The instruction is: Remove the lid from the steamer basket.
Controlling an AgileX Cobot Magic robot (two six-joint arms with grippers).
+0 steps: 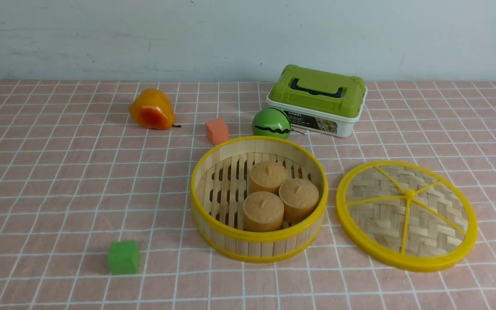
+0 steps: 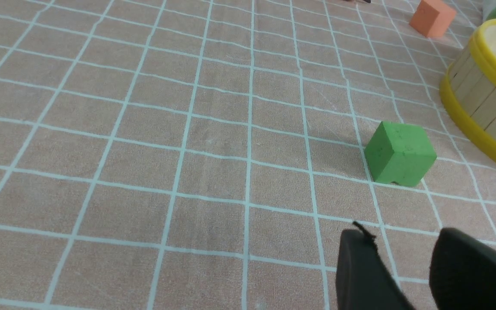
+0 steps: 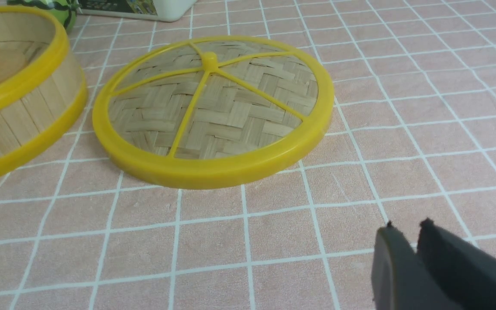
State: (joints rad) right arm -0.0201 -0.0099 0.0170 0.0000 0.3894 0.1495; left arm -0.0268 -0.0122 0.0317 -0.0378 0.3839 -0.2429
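The steamer basket (image 1: 248, 247), pale bamboo slats between yellow rings, stands uncovered at mid-table with three tan buns (image 1: 282, 196) inside. The lid (image 1: 377, 215), a woven bamboo disc with a yellow rim and spokes, lies flat on the cloth just right of the basket, not touching it. Neither gripper shows in the front view. In the left wrist view my left gripper (image 2: 403, 241) is open and empty over the cloth, near the basket (image 2: 485, 99). My right gripper (image 3: 407, 226) hovers over bare cloth, short of the lid (image 3: 213, 107), jaws a narrow slit apart, holding nothing.
A green cube (image 1: 123, 257) sits front left of the basket, close to my left gripper. Behind the basket are an orange cube (image 1: 216, 131), a small watermelon ball (image 1: 271, 123), a white box with a green top (image 1: 317, 101) and an orange pear (image 1: 151, 110).
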